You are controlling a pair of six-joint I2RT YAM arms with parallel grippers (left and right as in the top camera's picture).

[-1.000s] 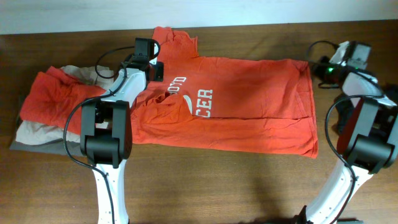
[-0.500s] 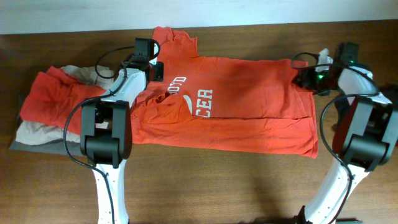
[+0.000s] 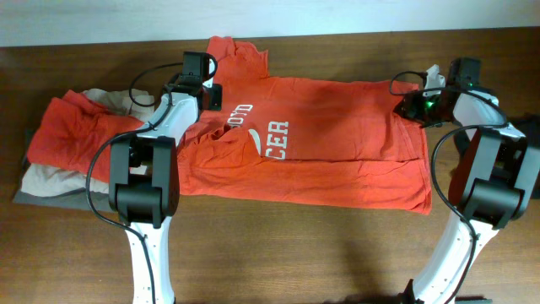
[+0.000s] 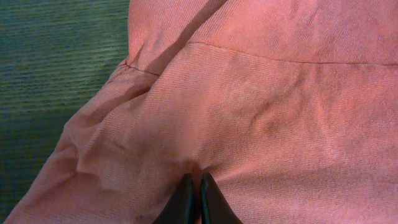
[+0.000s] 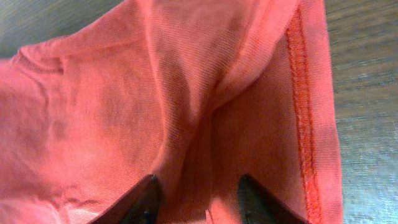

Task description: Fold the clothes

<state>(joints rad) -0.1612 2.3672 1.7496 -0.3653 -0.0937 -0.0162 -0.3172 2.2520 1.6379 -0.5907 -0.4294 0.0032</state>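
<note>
The clothes are chiefly an orange-red T-shirt [image 3: 337,135] lying flat across the table, with white "CER" lettering [image 3: 276,131] at its left. My left gripper [image 3: 214,95] rests at the shirt's upper left, near the sleeve. In the left wrist view its fingertips [image 4: 194,182] are shut together, pinching a pucker of the fabric [image 4: 280,112]. My right gripper [image 3: 411,105] is at the shirt's top right corner. There its jaws [image 5: 199,185] stand open, astride a raised ridge of fabric [image 5: 186,106] just left of the stitched hem [image 5: 303,93].
A heap of other garments lies at the left: an orange one [image 3: 76,127] over a beige one [image 3: 46,179], on a grey cloth [image 3: 51,199]. The wooden table [image 3: 295,245] runs along the front. A dark object [image 3: 530,128] sits at the right edge.
My right gripper has moved left from beyond the shirt onto its top right corner, and its jaws have spread over the fabric. The left gripper has not moved.
</note>
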